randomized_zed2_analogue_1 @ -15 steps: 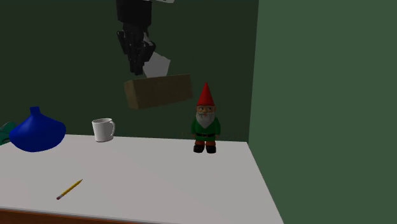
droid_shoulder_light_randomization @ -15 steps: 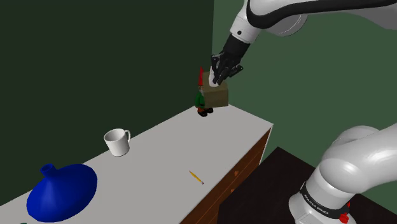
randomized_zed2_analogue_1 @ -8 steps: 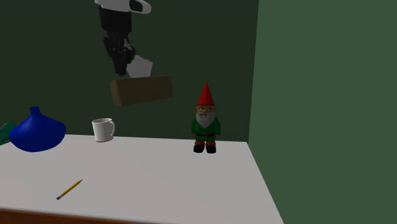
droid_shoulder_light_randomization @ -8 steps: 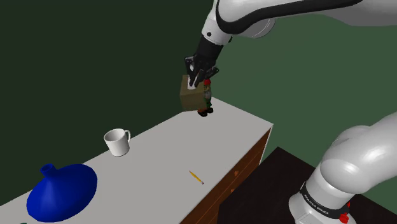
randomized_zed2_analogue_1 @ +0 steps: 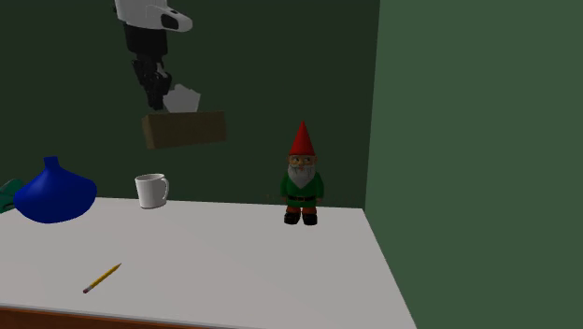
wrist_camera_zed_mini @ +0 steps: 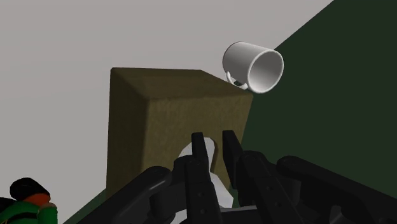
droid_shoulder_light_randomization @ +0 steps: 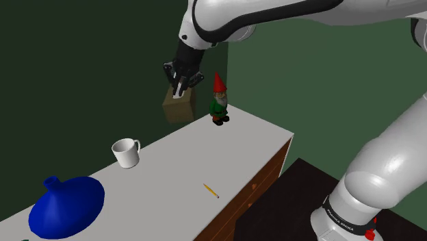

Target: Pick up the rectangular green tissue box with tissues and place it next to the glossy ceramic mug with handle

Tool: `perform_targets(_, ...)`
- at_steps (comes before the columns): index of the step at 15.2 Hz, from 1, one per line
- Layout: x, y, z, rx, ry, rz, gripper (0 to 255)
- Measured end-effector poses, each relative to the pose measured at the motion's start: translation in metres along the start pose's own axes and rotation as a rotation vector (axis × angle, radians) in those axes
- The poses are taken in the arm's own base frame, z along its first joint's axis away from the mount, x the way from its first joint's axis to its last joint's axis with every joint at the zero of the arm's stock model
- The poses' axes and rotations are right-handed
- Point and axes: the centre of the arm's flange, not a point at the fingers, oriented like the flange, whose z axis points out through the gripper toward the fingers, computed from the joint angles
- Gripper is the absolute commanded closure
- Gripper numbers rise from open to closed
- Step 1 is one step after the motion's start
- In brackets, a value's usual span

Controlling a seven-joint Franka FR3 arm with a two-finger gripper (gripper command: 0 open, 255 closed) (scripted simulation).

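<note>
The black gripper (droid_shoulder_light_randomization: 180,89) is clamped on the white tissue (randomized_zed2_analogue_1: 184,97) that sticks up from an olive-brown tissue box (droid_shoulder_light_randomization: 178,108). The box hangs clear of the white tabletop (droid_shoulder_light_randomization: 179,170). In the wrist view the two fingers stand close together, pinching the tissue (wrist_camera_zed_mini: 190,153) between them. The tissue box (wrist_camera_zed_mini: 170,121) lies directly beyond their tips, its top face turned toward the hand.

In the second exterior view the gripper (randomized_zed2_analogue_1: 156,99) comes down from above. The tissue box (randomized_zed2_analogue_1: 185,130) hangs just below it at a slight tilt, in front of the dark green wall. It is high over the rear of the tabletop (randomized_zed2_analogue_1: 234,262), above the white mug (randomized_zed2_analogue_1: 150,191) and a little to that view's right. The red-hatted garden gnome (randomized_zed2_analogue_1: 302,176) stands further to the right.

In the shoulder view the box hangs just left of the gnome (droid_shoulder_light_randomization: 219,100), between it and the mug (droid_shoulder_light_randomization: 126,153), which stands well below on the surface. In the wrist view the mug (wrist_camera_zed_mini: 253,67) shows past the box's far corner.

Further along the tabletop lie a blue vase (droid_shoulder_light_randomization: 66,205) and a yellow pencil (droid_shoulder_light_randomization: 211,191).
</note>
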Motion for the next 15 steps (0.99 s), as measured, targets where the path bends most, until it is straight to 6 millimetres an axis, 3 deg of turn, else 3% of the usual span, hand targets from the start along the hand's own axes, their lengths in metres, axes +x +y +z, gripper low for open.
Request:
perform_targets(4, -0.002, -0.039, 0.016, 0.000, 0.000, 0.000, 255)
perform_targets(15, -0.011, -0.026, 0.070, 0.000, 0.000, 0.002, 255)
